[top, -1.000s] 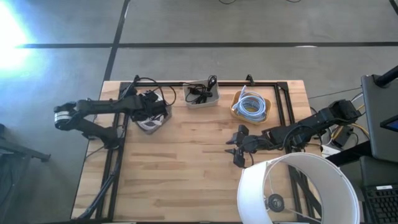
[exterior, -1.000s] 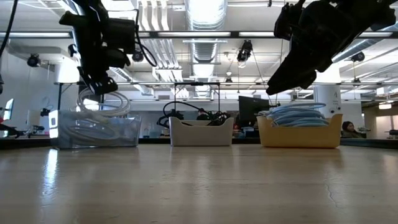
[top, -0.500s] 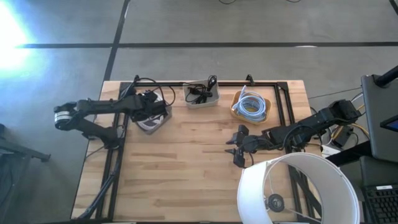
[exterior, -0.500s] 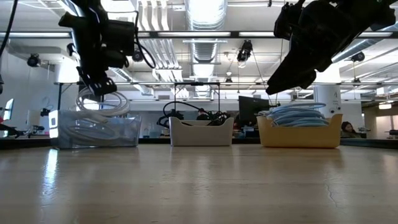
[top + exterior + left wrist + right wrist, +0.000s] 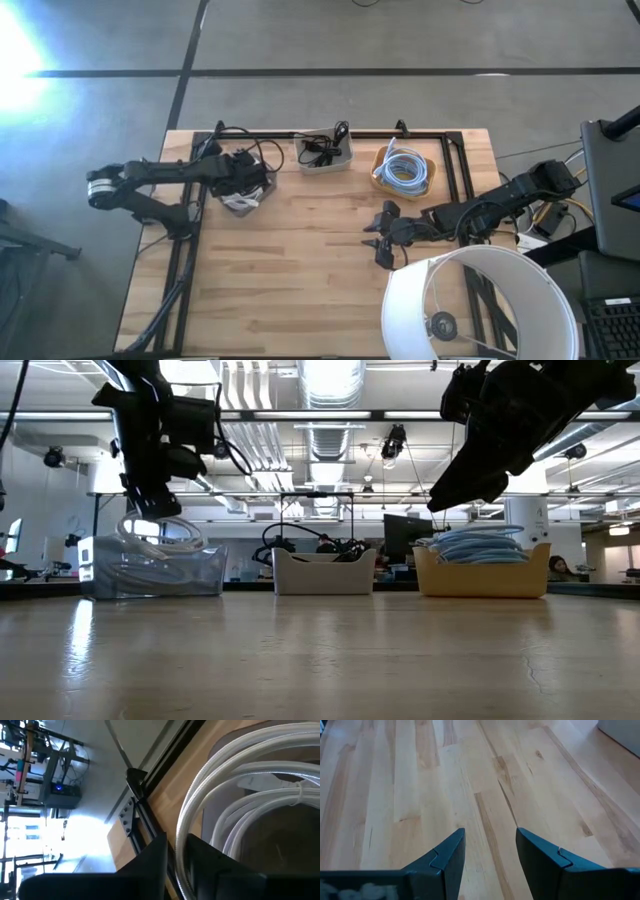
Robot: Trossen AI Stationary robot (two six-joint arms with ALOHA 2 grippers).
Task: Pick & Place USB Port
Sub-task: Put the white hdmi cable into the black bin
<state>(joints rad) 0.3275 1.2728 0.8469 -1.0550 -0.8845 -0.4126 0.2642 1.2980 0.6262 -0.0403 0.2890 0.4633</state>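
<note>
A coil of white cable (image 5: 240, 785) sits over a clear bin (image 5: 150, 572) at the table's far left. My left gripper (image 5: 177, 847) is above that bin (image 5: 243, 203), opening, with a strand of the coil between its fingers. In the low view the coil's loops (image 5: 165, 532) hang under the left gripper (image 5: 150, 510). My right gripper (image 5: 487, 845) is open and touches nothing. It hovers over bare wood right of the table's middle (image 5: 383, 240). My left gripper has one strand of the white coil (image 5: 184, 827) loose between its two fingers, which lie across the strand. It comes from above, slanting down. The coil hangs below the fingers, and its lower loops (image 5: 160, 548) reach down to the clear bin's rim.
A white bin of black cables (image 5: 323, 153) and a yellow bin with a blue-white coil (image 5: 404, 170) stand along the far edge. A black frame (image 5: 455, 170) runs around the table's far side. A large white round shade (image 5: 480, 305) covers the near right corner.
My left gripper has shifted a little toward the table's left and slightly down, opening a little on the white coil. The hanging loops have sunk with it, closer to the clear bin. The right arm has kept still.
</note>
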